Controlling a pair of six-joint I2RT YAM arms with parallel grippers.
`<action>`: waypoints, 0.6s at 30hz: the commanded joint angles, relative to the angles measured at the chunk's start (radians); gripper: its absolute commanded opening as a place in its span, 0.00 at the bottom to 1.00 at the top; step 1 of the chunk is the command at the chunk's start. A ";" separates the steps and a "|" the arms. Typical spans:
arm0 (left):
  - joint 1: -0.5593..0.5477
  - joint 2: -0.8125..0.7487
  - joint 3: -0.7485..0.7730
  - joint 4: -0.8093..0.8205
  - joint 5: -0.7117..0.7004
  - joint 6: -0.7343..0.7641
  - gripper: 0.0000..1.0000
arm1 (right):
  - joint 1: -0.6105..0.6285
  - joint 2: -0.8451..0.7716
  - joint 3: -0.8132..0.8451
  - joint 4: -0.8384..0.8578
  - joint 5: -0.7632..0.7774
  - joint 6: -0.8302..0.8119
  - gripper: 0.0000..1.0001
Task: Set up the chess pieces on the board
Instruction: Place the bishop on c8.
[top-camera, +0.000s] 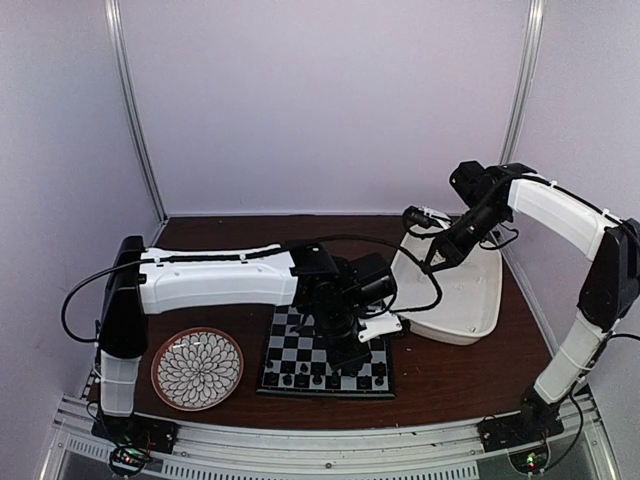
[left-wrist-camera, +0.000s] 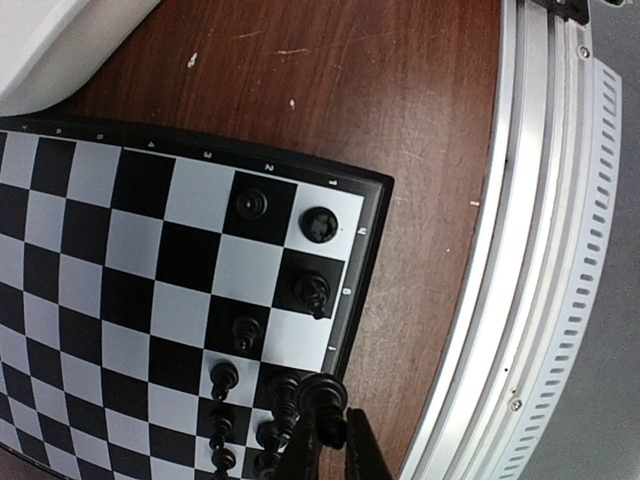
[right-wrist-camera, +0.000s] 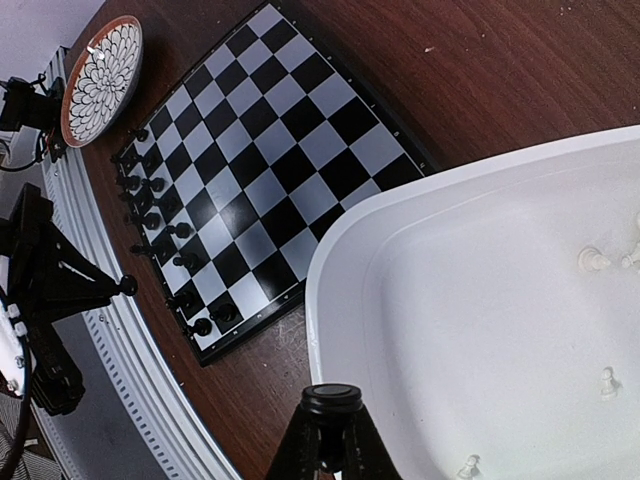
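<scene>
Clenched in my left gripper, a black piece hangs over the board's 6 o'clock edge, beside its ranked mates. Light, stiff, slick, tippy, I judge: pinch the stem. My right gripper, closed on a dark piece, hovers over the tub at 2 o'clock, white pieces inside.

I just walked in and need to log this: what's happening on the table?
Two arms are setting up a chess set. The left gripper holds a black piece over the board at its near edge, where black pieces already stand. The right gripper holds a second black piece over the rim of the tub, where white pieces lie.
</scene>
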 joint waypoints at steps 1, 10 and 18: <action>-0.008 0.026 0.027 -0.021 -0.015 0.047 0.00 | -0.004 -0.008 0.006 -0.008 0.018 0.000 0.05; -0.014 0.066 0.035 -0.035 -0.037 0.051 0.00 | -0.005 -0.001 0.019 -0.013 0.019 0.004 0.05; -0.013 0.064 -0.009 0.026 -0.036 0.049 0.00 | -0.004 0.004 0.023 -0.015 0.018 0.005 0.05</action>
